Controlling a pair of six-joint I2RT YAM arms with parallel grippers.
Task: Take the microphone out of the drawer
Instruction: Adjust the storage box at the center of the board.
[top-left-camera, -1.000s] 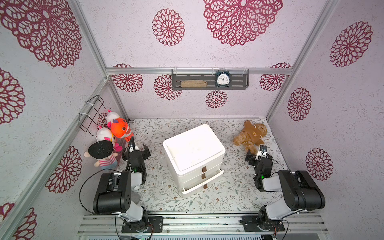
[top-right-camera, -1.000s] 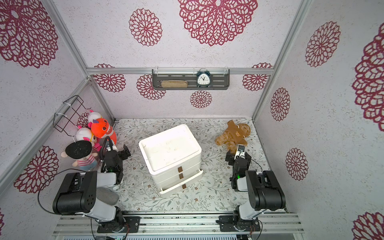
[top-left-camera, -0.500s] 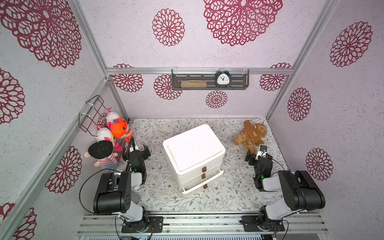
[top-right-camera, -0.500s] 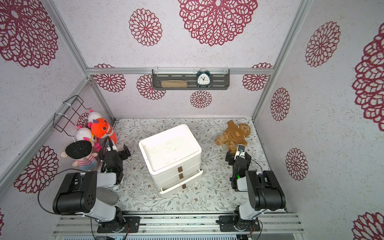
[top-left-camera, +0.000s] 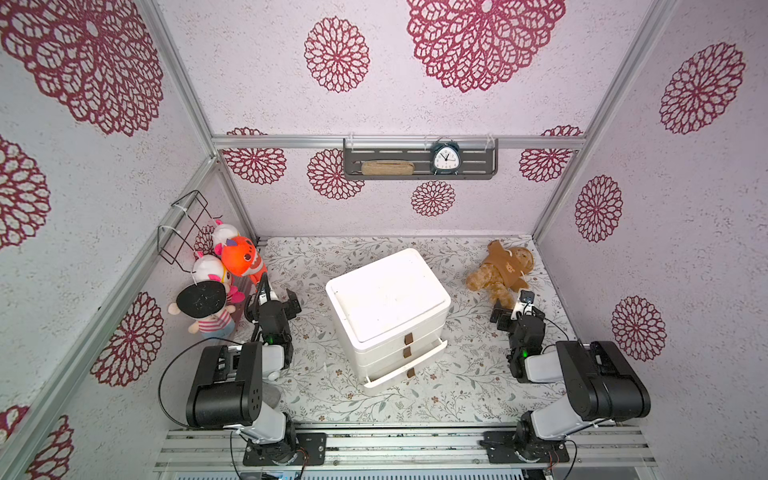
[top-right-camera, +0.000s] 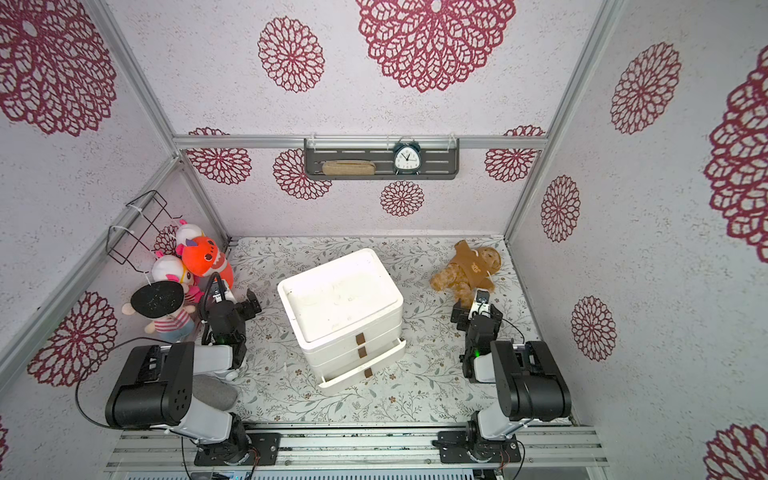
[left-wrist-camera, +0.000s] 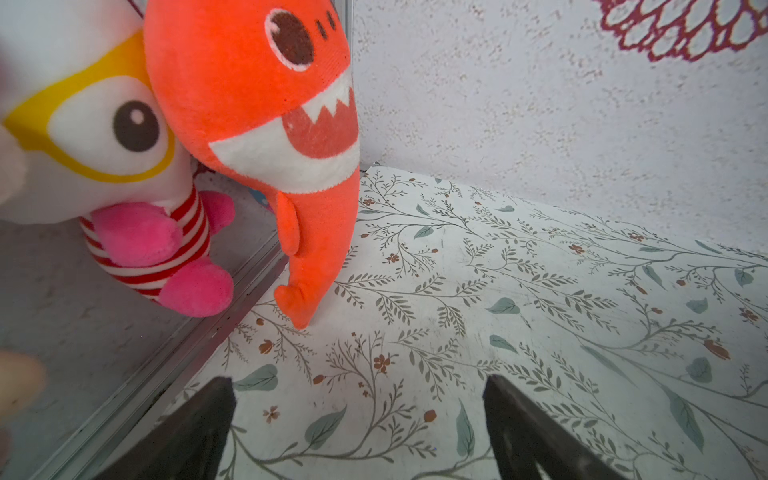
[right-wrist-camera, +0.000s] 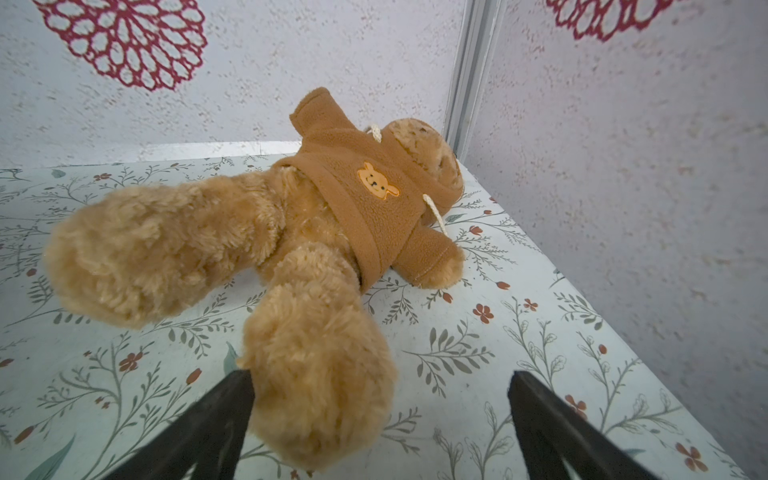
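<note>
The white three-drawer chest (top-left-camera: 388, 305) stands mid-table in both top views. Its bottom drawer (top-left-camera: 405, 371) is pulled out a little, and the two above it are closed. The microphone is hidden. My left gripper (top-left-camera: 279, 296) sits low to the left of the chest, open. In the left wrist view it (left-wrist-camera: 357, 386) has only the floral mat between its fingers. My right gripper (top-left-camera: 513, 307) rests to the right of the chest, open. In the right wrist view it (right-wrist-camera: 380, 380) has a foot of the brown teddy bear (right-wrist-camera: 332, 208) lying between its fingers, not clamped.
An orange shark plush (top-left-camera: 241, 259) and striped dolls (top-left-camera: 208, 307) crowd the left wall beside my left gripper. The teddy bear (top-left-camera: 503, 270) lies at the back right. A wall shelf (top-left-camera: 419, 164) holds a clock. A wire basket (top-left-camera: 183, 228) hangs on the left wall.
</note>
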